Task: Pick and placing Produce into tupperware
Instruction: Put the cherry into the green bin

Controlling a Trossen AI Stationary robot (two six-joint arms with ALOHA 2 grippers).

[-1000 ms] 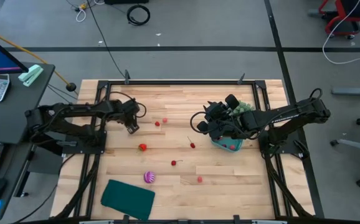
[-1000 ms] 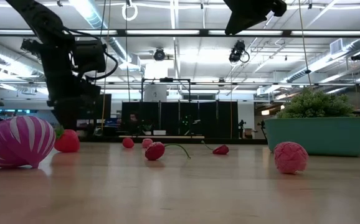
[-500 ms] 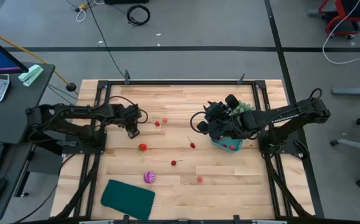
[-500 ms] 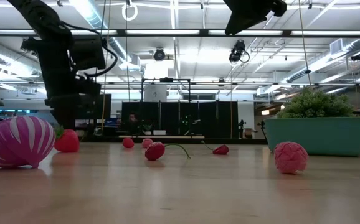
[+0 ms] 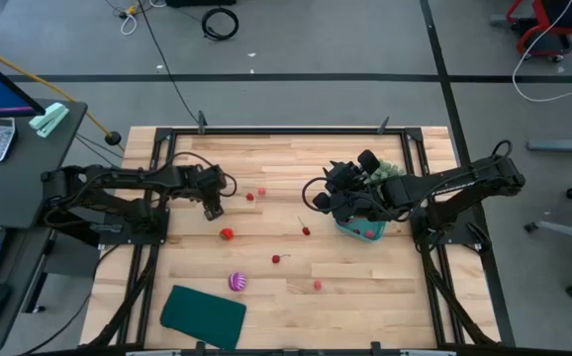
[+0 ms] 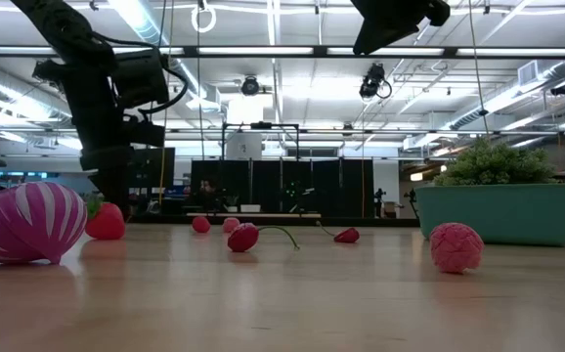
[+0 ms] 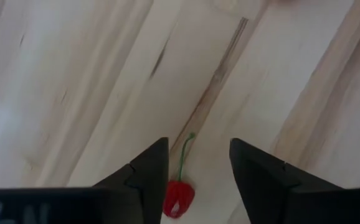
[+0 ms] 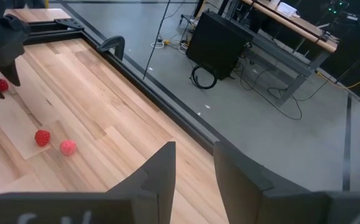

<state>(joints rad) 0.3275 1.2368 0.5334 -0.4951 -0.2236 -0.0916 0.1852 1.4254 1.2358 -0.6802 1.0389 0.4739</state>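
My left gripper (image 5: 212, 210) hovers open over the left half of the table. In its wrist view (image 7: 198, 165) a small red piece with a green stem (image 7: 179, 196) lies on the wood between the fingers, untouched. A strawberry (image 5: 227, 234) lies just nearside of it. Tiny red pieces (image 5: 250, 197) (image 5: 306, 231) (image 5: 275, 259), a pink-red fruit (image 5: 317, 285) and the purple-and-pink striped ball (image 5: 237, 282) are scattered on the table. The teal tub (image 5: 350, 227) stands on the right with red pieces (image 5: 369, 233) inside. My right gripper (image 5: 324, 196) hangs open above the tub's left side, holding nothing (image 8: 194, 168).
A green bushy clump (image 5: 390, 173) stands beside the tub on its far side. A dark teal flat sheet (image 5: 203, 314) lies at the near left. A black frame rail (image 5: 286, 131) runs along the far edge. Bare wood lies between the scattered pieces.
My left gripper has edged a little toward the table's near edge and right, closer to the strawberry. The produce and the tub have stayed where they were.
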